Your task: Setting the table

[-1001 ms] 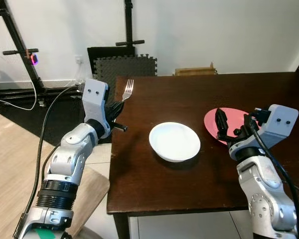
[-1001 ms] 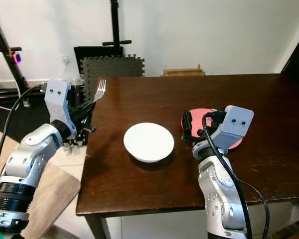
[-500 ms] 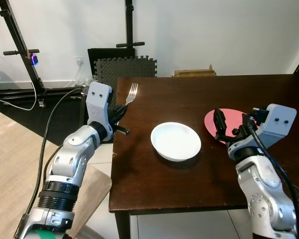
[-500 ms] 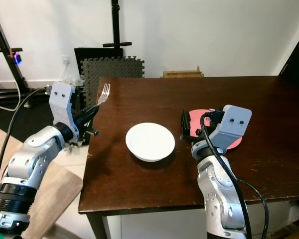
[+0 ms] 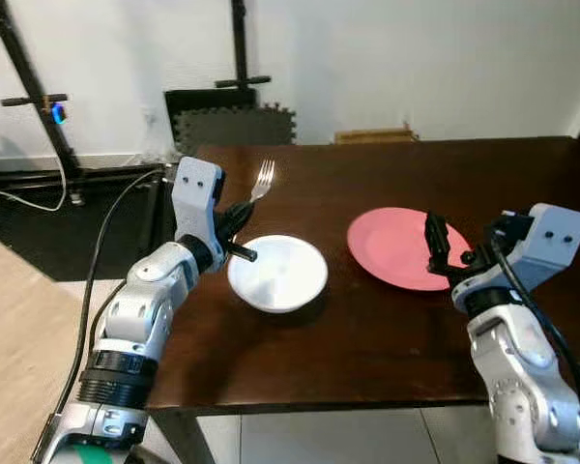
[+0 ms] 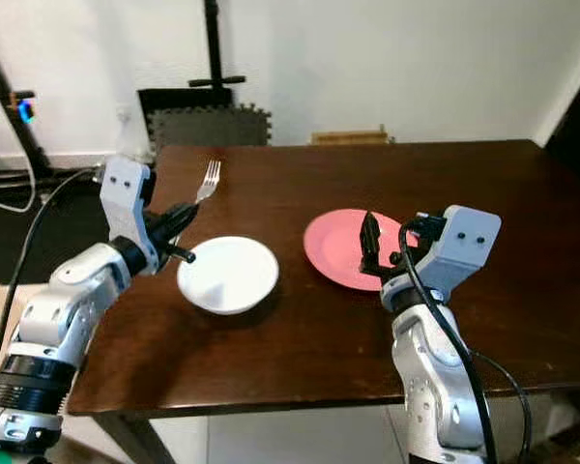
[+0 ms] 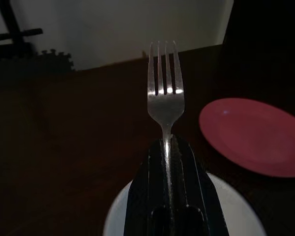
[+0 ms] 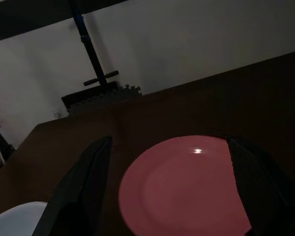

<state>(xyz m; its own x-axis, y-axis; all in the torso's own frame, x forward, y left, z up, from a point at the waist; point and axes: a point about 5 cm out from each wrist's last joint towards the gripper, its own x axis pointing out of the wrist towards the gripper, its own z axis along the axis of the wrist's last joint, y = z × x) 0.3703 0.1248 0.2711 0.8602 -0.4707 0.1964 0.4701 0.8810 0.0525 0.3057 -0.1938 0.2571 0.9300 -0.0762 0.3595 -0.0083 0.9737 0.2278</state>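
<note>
Camera swung since half second back, whole scene slid left. White bowl [image 5: 277,274] sat near table's [image 5: 367,329] left edge, as before. Left gripper [image 5: 238,218] had moved in over bowl's near-left rim, fingers clamped on fork [image 5: 261,181], tines up. Right gripper [image 5: 435,246] hovered at near-right edge of pink plate [image 5: 396,246], fingers spread wide, not touching. Foam mats [image 5: 234,121] leaned against far wall.

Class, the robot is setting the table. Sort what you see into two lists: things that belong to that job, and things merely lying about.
Belonging to the job:
silver metal fork, clamped in the left gripper
round white bowl
round pink plate
dark wooden table

Lying about:
grey foam puzzle mats against the wall
black metal stand
</note>
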